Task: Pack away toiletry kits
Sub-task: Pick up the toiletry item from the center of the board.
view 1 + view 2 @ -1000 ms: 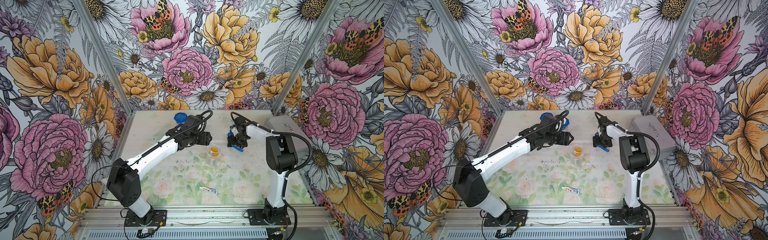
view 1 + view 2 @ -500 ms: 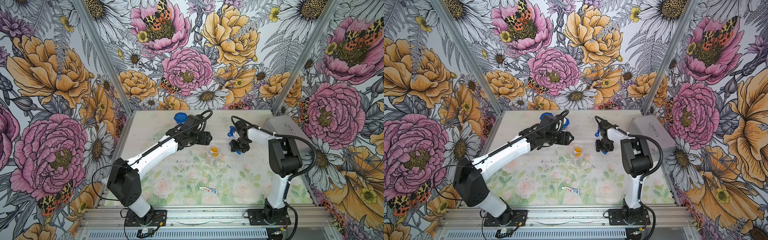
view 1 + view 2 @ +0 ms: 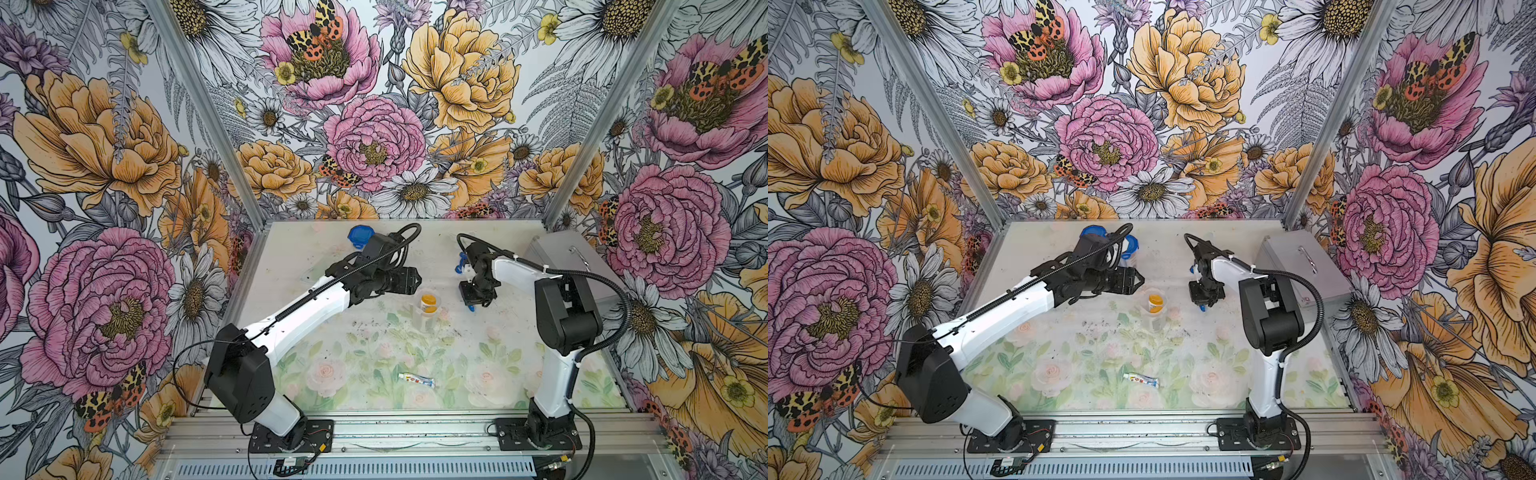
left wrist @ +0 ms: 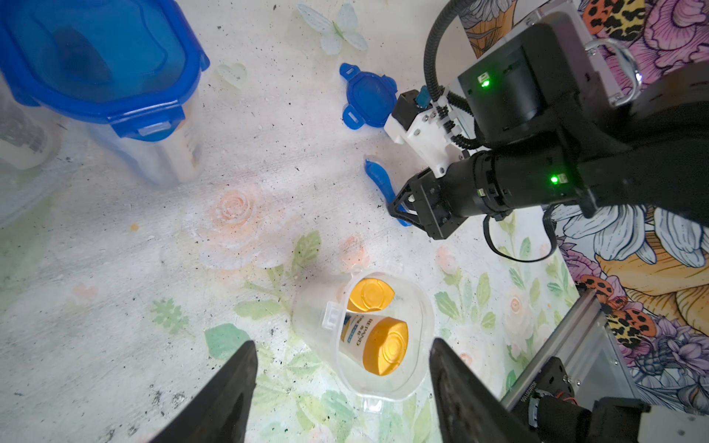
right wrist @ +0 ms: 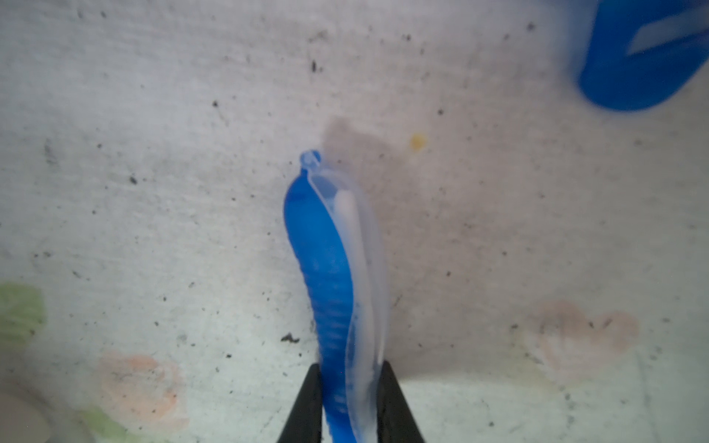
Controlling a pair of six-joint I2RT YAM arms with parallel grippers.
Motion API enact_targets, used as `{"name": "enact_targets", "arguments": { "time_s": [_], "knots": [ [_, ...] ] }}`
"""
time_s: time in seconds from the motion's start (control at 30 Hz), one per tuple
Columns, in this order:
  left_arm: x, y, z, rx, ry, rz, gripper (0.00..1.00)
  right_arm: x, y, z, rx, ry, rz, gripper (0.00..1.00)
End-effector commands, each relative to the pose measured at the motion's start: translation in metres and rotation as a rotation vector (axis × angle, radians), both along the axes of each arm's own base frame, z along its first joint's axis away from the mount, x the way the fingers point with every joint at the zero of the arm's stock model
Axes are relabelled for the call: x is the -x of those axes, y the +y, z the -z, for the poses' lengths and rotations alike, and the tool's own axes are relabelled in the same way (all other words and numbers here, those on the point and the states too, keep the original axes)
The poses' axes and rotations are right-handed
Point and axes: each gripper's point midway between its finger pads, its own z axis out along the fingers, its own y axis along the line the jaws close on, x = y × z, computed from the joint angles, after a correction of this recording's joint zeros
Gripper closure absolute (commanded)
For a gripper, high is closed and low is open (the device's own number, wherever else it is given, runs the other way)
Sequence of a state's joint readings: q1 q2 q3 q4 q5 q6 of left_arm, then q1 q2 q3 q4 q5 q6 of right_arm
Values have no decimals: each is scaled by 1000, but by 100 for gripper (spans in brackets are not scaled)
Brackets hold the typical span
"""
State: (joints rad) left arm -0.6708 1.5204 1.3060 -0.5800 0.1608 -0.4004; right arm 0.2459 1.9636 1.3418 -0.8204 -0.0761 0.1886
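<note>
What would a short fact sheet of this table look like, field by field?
right gripper: shut on the blue toothbrush
left gripper: open, close to the open cup
open cup: holds two orange-capped bottles
toothpaste tube: lying near the table front
loose blue lid: flat on the table
closed cup: at the back, lid on
silver case: right edge

A silver metal case with a handle (image 3: 1283,253) lies flat at the far right corner of the floral-printed table (image 3: 1084,340).

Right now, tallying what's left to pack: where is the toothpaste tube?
In both top views the toothpaste tube lies alone near the front edge of the table, about centred, with the open cup farther back.
</note>
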Motion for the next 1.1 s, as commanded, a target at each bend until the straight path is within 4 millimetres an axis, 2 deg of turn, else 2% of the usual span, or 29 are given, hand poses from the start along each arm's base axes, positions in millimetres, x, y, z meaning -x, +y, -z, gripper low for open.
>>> {"name": "enact_targets", "arguments": {
  "time_s": [0.0, 0.07, 0.17, 0.27, 0.3, 0.43, 0.6, 0.73, 0.83, 1.07],
  "knots": [
    [14, 6, -5, 37, 38, 6, 28, 4, 8, -1, -35, -18, -26, 87],
    [17, 7, -6, 51, 51, 6, 27, 3, 16, -10, -80, -68, -41, 89],
    [14, 6, -11, 86, 71, -7, 25, 1, 32, -36, -164, -185, -89, 91],
    [6, 2, -18, 135, 104, -19, 4, 5, 43, -62, -211, -307, -136, 91],
    [2, 0, -20, 146, 111, -25, 1, 8, 44, -68, -219, -342, -140, 91],
    [-8, -11, -29, 179, 122, -15, 1, 22, 45, -85, -264, -425, -149, 91],
    [-14, -35, -40, 211, 118, 42, 1, 45, 66, -122, -370, -525, -232, 90],
    [-16, -52, -36, 229, 146, 65, 2, 61, 82, -145, -424, -569, -278, 90],
    [-19, -62, -33, 262, 165, 78, 8, 68, 98, -159, -470, -584, -308, 90],
    [-16, -75, -26, 279, 196, 115, 25, 72, 125, -175, -533, -602, -342, 89]
  ]
}}
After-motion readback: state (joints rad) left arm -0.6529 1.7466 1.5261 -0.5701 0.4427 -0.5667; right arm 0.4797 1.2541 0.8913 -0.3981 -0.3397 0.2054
